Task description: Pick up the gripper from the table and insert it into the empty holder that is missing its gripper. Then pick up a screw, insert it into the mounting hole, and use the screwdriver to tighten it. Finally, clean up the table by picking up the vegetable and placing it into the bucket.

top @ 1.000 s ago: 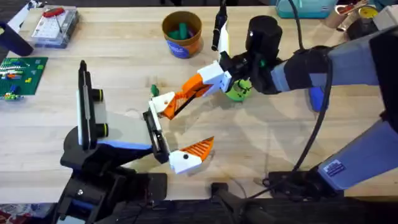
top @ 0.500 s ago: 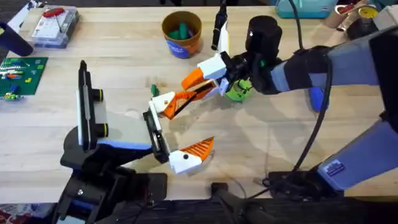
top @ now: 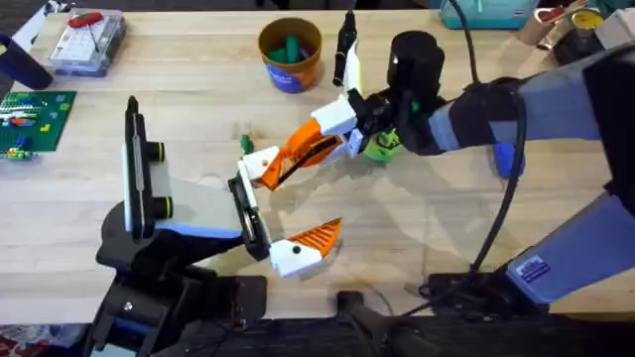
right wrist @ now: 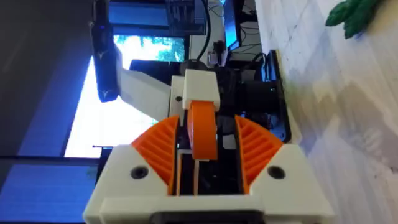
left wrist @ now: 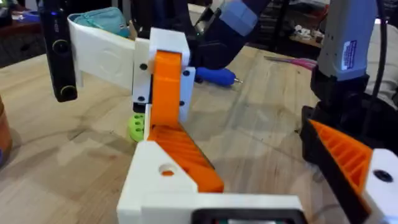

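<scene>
The orange ribbed gripper (top: pixel 290 159) lies slanted with its lower end in the white holder (top: pixel 260 162), which is fixed to my left arm's black jaw bar. My right gripper (top: pixel 319 137) is closing on its upper end; the right wrist view shows the gripper (right wrist: pixel 203 130) between my two orange pads, with the holder (right wrist: pixel 200 87) beyond. My left gripper (top: pixel 298 198) stands open; its other orange finger (top: pixel 316 238) rests low. The green vegetable (top: pixel 381 147) lies just behind the white holder. The orange bucket (top: pixel 291 55) stands at the back. The blue screwdriver (left wrist: pixel 214 76) lies on the table.
A green circuit board (top: pixel 35 114) and a clear box with a red tool (top: pixel 89 40) sit at the far left. A black cylinder (top: pixel 417 55) and a black-and-white pen-like object (top: pixel 347 45) are parts of my right arm. Something dark green sits in the bucket.
My right gripper spread a little a moment ago, and is now closing again on the orange gripper. The left arm and holder have stayed put.
</scene>
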Action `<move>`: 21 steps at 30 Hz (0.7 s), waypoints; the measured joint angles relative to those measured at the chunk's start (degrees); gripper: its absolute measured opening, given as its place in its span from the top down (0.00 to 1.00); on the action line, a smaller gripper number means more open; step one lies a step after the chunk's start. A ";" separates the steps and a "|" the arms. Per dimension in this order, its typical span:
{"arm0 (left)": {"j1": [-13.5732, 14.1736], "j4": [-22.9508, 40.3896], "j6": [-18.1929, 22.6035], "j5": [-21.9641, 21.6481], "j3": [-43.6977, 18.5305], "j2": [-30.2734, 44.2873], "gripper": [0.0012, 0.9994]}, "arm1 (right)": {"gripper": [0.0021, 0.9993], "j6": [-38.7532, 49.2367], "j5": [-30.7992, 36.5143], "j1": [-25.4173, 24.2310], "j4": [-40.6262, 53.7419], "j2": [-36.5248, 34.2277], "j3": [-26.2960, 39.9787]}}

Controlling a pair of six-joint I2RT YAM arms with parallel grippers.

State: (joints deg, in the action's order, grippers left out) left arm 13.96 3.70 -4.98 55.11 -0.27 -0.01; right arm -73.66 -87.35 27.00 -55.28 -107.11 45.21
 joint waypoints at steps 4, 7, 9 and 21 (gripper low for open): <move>0.00 -0.01 -0.01 0.00 0.00 0.00 0.01 | 0.64 0.07 -0.02 -0.01 -0.04 0.00 0.00; 0.00 0.39 -0.06 -0.01 0.00 0.00 0.01 | 0.90 0.12 -0.01 -0.01 -0.20 0.00 0.00; 0.00 0.52 -0.07 -0.03 0.00 0.00 0.01 | 0.98 -0.01 0.00 -0.05 -0.17 0.00 0.00; 0.00 0.57 -0.08 -0.01 0.00 0.00 0.01 | 0.99 -0.01 0.00 -0.07 -0.31 0.01 -0.31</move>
State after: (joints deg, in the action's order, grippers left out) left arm 13.96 4.26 -5.06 55.10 -0.27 -0.01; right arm -73.67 -87.35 26.93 -55.59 -107.10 44.90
